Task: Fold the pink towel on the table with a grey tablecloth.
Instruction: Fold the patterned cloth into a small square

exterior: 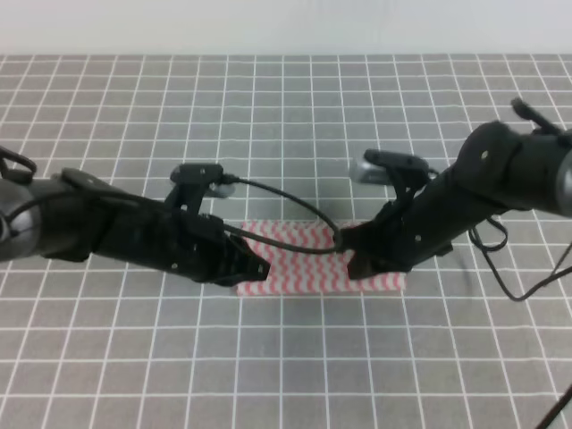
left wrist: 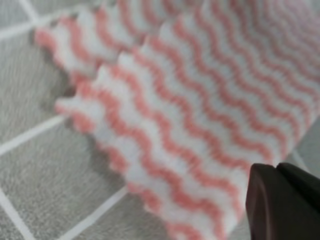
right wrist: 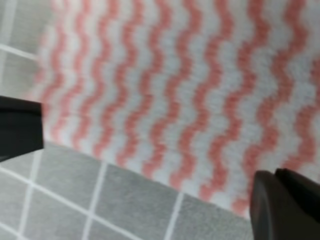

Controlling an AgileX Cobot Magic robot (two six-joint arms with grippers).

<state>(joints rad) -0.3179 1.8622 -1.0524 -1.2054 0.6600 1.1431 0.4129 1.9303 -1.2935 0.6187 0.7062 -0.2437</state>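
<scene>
A thin cloth towel in pink-and-white wavy zigzag stripes (exterior: 313, 257) lies flat near the middle of the grey, white-gridded tablecloth worktop (exterior: 286, 116), already doubled into a band: the left wrist view shows 2 jagged edges stacked at its left end, the upper layer set slightly back from the lower. The towel's long axis runs left to right across the exterior high view, its short sides facing the 2 arms and its stripes waving across its width. The black left gripper (exterior: 255, 268) is down at the left end and the black right gripper (exterior: 357, 259) at the right end, each low over the cloth; whether either set of fingers is parted or has a pinch of fabric cannot be told, since only dark finger tips edge into the wrist views. By the look of it, the step in hand is the next fold across the long axis; doing it well likely means gripping both layers together at 1 short end, lifting just clear of the worktop, and laying edge on edge.
</scene>
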